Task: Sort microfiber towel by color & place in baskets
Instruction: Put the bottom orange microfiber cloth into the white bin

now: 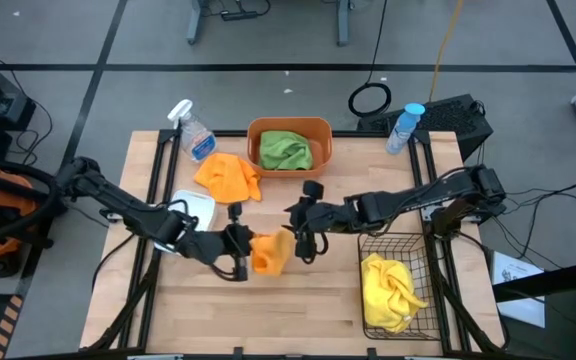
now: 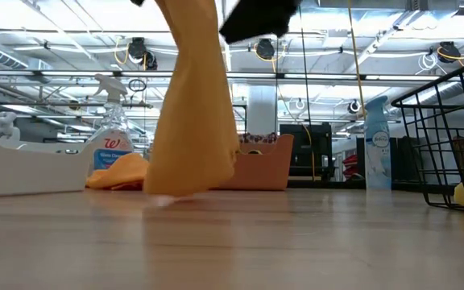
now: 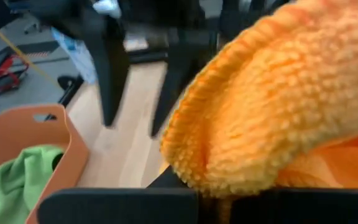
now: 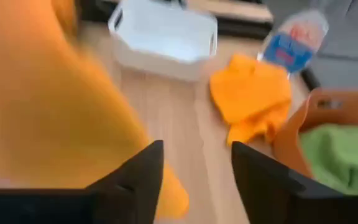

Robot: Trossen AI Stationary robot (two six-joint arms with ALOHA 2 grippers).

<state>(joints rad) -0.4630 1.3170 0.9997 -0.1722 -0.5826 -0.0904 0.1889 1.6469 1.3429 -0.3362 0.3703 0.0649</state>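
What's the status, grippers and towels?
Left gripper shut on orange towel, lifted mid-table. Right gripper open beside it. Second orange towel loose by white bin. Nothing blocking.

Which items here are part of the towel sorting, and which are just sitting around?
Part of the job: held orange towel, left gripper, right gripper, loose orange towel, green towel, orange tub, yellow towel, black wire basket, white bin.

Lying about: two spray bottles.

A big workshop or lab hall: long ceiling lights (image 2: 47,50) and pipes up high, grey floor (image 1: 268,90), a light wooden bench (image 1: 298,300).
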